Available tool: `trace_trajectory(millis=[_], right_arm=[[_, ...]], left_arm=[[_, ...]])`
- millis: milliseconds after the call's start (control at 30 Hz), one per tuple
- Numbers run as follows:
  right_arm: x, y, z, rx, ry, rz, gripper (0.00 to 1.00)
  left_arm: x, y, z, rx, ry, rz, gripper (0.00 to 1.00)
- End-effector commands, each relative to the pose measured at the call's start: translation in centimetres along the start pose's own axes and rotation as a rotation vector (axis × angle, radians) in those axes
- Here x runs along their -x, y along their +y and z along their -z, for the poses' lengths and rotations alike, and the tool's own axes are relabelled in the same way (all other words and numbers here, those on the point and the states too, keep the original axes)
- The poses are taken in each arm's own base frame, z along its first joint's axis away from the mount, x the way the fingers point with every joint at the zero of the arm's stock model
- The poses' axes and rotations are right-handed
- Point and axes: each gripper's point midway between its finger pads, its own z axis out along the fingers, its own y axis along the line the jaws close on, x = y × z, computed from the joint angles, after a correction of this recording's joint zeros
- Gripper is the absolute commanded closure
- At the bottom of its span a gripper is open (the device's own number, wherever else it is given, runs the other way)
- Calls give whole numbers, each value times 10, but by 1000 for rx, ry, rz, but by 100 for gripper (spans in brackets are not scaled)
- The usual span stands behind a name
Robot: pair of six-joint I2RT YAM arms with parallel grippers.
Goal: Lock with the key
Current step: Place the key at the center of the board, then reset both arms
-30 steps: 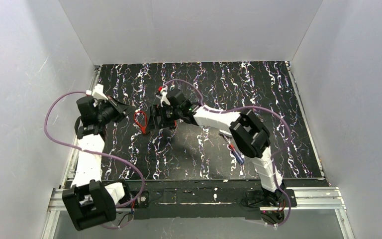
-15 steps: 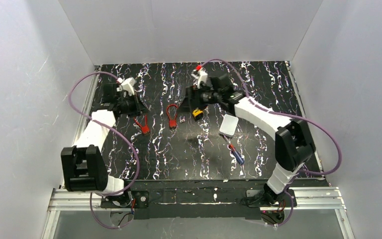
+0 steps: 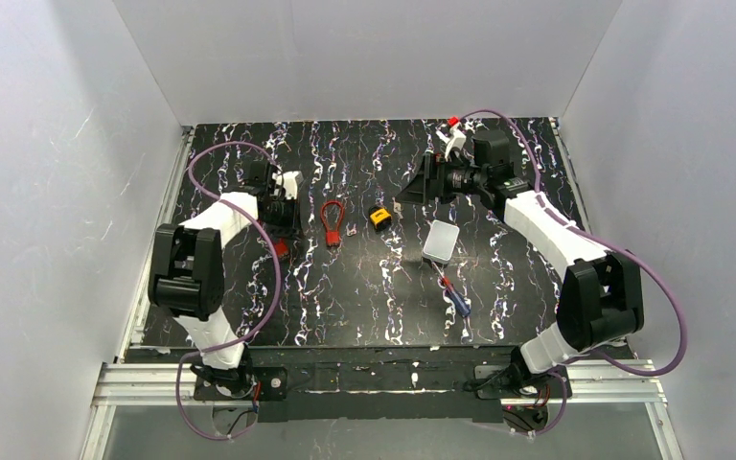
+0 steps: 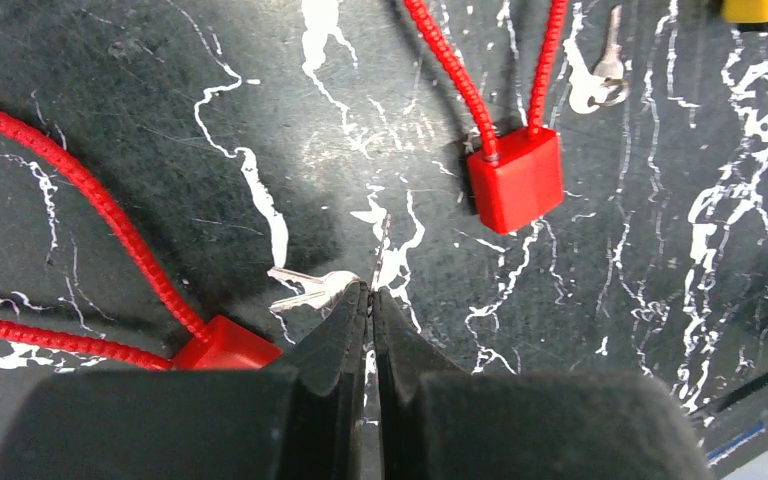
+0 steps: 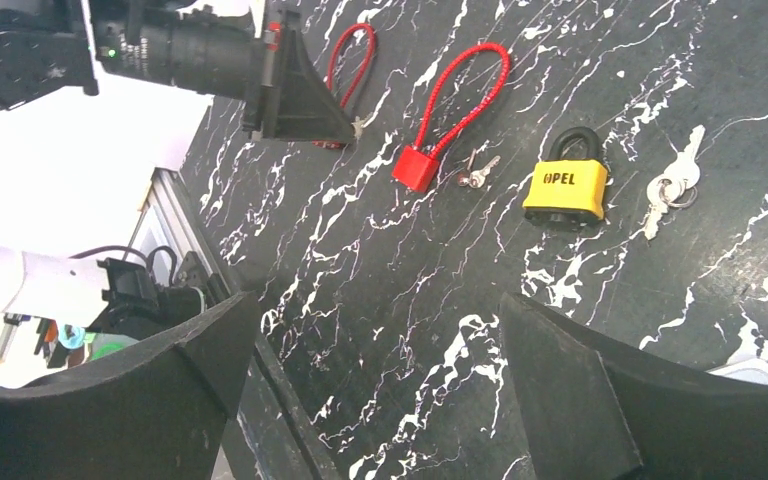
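Observation:
A yellow padlock lies on the black marbled mat, also in the right wrist view, with a ringed key pair just right of it. A red cable lock lies left of it, its body in the left wrist view, with a small key beside it. A second red cable lock lies by my left gripper, which is shut just above the mat, another key pair touching its left tip. My right gripper is open and empty, raised right of the padlock.
A white box lies right of the mat's centre, with a red-and-blue screwdriver nearer the front. White walls enclose the mat on three sides. A metal rail runs along the left edge.
My right gripper has drawn back to the right, off the yellow padlock. My left gripper has moved right and down, to the keys between the two red locks.

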Motion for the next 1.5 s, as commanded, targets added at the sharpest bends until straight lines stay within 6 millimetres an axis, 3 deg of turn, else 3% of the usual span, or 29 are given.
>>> trace_trajectory(millis=[0,100,233,367,500,600,767,867,933,1067,1233,1467], right_arm=[[11,18,9,60,-43,60,2],[11,17,9,65,-40,50,2],[12,13,8,60,-39,38,2],[14,10,9,58,-42,26,2],[20,6,15,46,-51,30,0],[20,-7,24,1,-43,48,0],[22,-47,50,-121,-34,79,0],[25,-81,77,-202,-32,94,0],[26,-106,99,-245,-40,80,0],[15,-158,139,-354,-31,74,0],[-10,-198,158,-463,28,98,0],[-29,-213,156,-523,0,98,0]], left_arm=[[8,3,3,49,6,-53,100],[4,2,0,39,30,-50,100],[0,-2,-1,22,49,-46,75],[2,-5,6,19,50,-49,69],[10,-17,26,-6,14,-72,61],[14,-33,48,-57,-20,-122,46],[14,-52,91,-98,-18,-153,2],[20,-55,121,-147,-62,-123,2],[27,-47,138,-159,-111,-92,2],[37,-10,165,-62,-211,-37,2],[27,21,164,94,-201,-30,2],[11,31,140,103,-188,19,2]])
